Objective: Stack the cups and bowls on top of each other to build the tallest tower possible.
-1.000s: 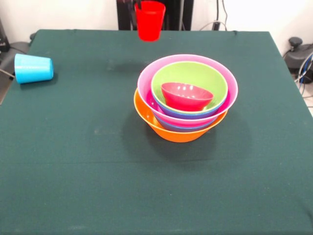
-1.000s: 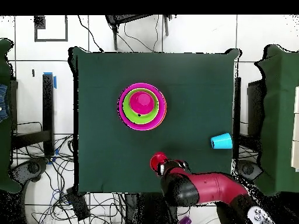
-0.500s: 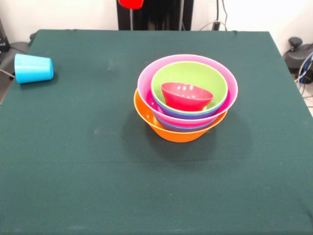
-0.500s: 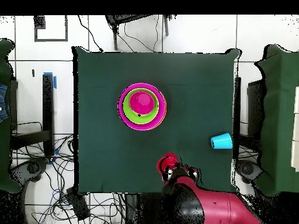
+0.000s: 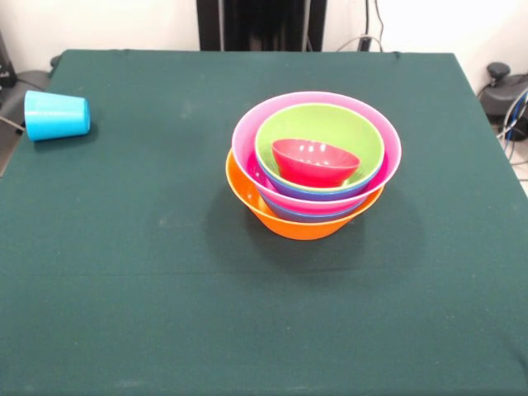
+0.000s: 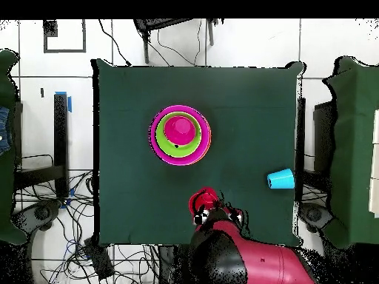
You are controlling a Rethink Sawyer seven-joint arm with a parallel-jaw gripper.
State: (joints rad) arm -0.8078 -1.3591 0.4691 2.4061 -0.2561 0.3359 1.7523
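The tower (image 5: 313,165) stands mid-table: a big orange bowl (image 5: 285,221) as base, then a pink bowl (image 5: 247,124), purple and blue rims (image 5: 330,196), a lime green bowl (image 5: 330,124) and a small red bowl (image 5: 315,161) on top. It also shows in the overhead view (image 6: 180,134). The light blue cup (image 5: 56,115) lies on its side near the table edge, also in the overhead view (image 6: 280,179). My gripper (image 6: 207,211) shows only in the overhead view, near the robot-side edge, holding the red cup (image 6: 202,200) aloft. The lime green cup is out of view.
The green table (image 5: 124,272) ends at the robot's pedestal (image 5: 260,25). Cables and furniture (image 6: 44,214) lie on the floor round the table.
The red cup has risen out of the top of the front view. In the overhead view the arm's end with the cup has shifted slightly along the robot-side edge.
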